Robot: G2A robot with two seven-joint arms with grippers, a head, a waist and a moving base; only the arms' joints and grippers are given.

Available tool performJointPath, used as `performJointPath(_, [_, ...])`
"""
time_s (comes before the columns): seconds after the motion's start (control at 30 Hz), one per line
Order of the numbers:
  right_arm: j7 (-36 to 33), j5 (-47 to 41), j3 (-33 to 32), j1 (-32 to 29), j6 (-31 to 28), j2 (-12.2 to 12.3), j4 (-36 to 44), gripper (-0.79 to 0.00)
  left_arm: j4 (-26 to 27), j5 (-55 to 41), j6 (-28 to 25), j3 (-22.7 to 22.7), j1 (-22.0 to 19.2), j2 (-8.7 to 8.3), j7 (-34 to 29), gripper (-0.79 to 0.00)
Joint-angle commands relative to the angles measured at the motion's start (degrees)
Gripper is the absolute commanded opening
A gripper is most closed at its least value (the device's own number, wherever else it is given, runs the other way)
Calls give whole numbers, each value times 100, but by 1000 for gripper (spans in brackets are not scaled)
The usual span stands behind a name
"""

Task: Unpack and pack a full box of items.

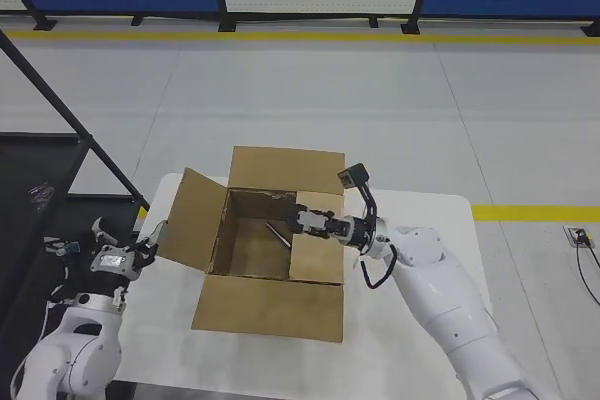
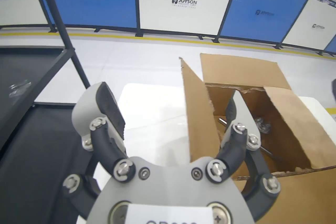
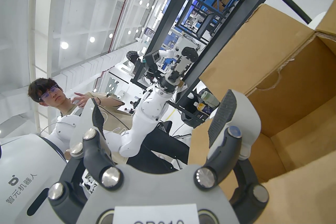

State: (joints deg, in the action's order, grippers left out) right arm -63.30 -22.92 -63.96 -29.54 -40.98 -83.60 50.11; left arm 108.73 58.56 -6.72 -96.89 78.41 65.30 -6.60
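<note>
Left gripper: fingers spread, left of the box's left flap, both pads outside the box. Whether either pad touches the card cannot be told.
Right gripper: fingers apart and empty, poised over the box interior, above the inward-leaning right flap.
Box: stands open on the white table.
Contents: a thin metal rod lies on the box floor; the box looks nearly emptied.
Step in hand (judged): lifting out the rod. The left flap is best held outward. The right fingers should descend clear of the right flap, set across the rod and not along it, and close low.
Left wrist view: resolves a crumpled clear piece beside the rod.
Top view: gives both arms' placing around the box.
</note>
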Motion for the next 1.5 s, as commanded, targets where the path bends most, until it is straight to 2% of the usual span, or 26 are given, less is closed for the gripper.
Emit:
performJointPath(0.0, [35, 17, -174, -161, -35, 102, 145, 0, 202, 57, -110, 156, -10, 1, -179, 0])
performJointPath(0.13, [112, 56, -582, -575, -112, 331, 532, 0, 290, 220, -142, 634, -252, 21, -594, 0])
performJointPath(0.4, [278, -140, -1466, -1581, -278, 769, 1343, 0, -123, 447, 187, 1769, -1000, 140, -1105, 0])
performJointPath(0.47, [252, -117, -1597, -1763, -252, 852, 1456, 0, -140, 471, 199, 1802, -1025, 144, -1115, 0])
performJointPath(1.0, [252, -117, -1597, -1763, -252, 852, 1456, 0, -140, 471, 199, 1802, -1025, 144, -1115, 0])
performJointPath(1.07, [378, -46, -1568, -1824, -144, 856, 1576, 0, -140, -114, 74, 1830, -988, 166, -1207, 0])
performJointPath(1.23, [668, 223, -1690, -1923, -121, 915, 1812, 0, -259, -1151, -71, 1984, -1270, 216, -1752, 0])
performJointPath(1.47, [758, 212, -2087, -2231, -207, 1048, 2026, 0, -1113, -2602, 149, 2453, -2155, 320, -3163, 0])
